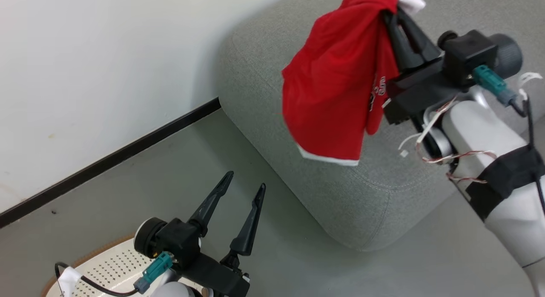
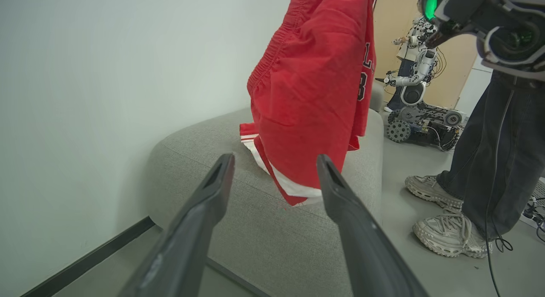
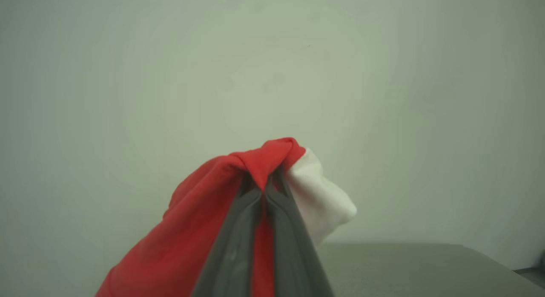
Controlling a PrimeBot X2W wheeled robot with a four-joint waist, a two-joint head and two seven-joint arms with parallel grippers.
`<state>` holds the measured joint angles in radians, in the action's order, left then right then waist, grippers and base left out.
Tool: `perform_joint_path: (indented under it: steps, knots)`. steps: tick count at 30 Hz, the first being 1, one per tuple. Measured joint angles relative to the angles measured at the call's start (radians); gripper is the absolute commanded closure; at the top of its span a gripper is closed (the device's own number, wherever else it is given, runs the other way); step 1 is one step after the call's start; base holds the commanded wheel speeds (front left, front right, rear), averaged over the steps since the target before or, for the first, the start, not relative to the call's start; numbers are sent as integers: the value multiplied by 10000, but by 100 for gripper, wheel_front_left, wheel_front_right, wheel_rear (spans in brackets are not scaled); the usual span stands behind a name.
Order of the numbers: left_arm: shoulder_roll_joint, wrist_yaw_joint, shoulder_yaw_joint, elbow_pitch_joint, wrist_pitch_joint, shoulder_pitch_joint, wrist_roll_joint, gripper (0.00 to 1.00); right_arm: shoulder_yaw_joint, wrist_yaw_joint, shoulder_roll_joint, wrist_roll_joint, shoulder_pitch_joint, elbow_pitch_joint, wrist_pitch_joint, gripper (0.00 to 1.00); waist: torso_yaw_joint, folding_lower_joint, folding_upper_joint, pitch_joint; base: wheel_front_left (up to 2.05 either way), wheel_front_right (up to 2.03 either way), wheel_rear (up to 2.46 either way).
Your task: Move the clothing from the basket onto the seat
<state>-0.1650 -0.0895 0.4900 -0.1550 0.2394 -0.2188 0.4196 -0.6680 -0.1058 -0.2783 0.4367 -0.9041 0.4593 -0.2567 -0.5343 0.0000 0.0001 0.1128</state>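
The left gripper [image 1: 246, 180] hangs low with its two fingers spread wide and nothing between them, pointing toward the sofa [image 1: 264, 101]. Just under its wrist lies the basket [image 1: 106, 265], cream, perforated and brown-rimmed, on the grey floor [image 1: 170, 173].

The right gripper [image 1: 394, 15] is raised over the sofa, fingers pinched tight on a bunched fold of a red garment [image 1: 332, 88]. The cloth drapes down from the fingertips, a white patch beside the pinch and a white hem at the bottom. The hem hangs over the sofa's near corner; whether it touches the cushion I cannot tell.

Beyond the sofa stands a pale wall [image 1: 106, 54] with a black skirting [image 1: 127, 150]. The left wrist view shows a person's legs [image 2: 489, 160] in dark jeans and pale trainers standing beside the sofa.
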Motion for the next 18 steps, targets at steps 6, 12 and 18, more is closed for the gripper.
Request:
perform_joint_path:
  steps: [6, 12, 18]
  knots:
    - [-161, -69, 40, 249, -2, 13, -2, 0, 397, -13, -784, -130, -136, -2, -2, 100, 285, 0, -1, 286, 0, 0, 0]
    - [-508, -79, -21, 430, -13, 32, -2, 0, 685, -92, -968, -245, -136, -382, -2, 100, 575, 0, -1, 614, 0, 0, 0]
    - [-899, -142, -127, 671, -104, 64, 0, 0, 1235, -100, -1427, -410, -320, -635, 100, 100, 959, 1, 0, 1068, 0, 0, 0]
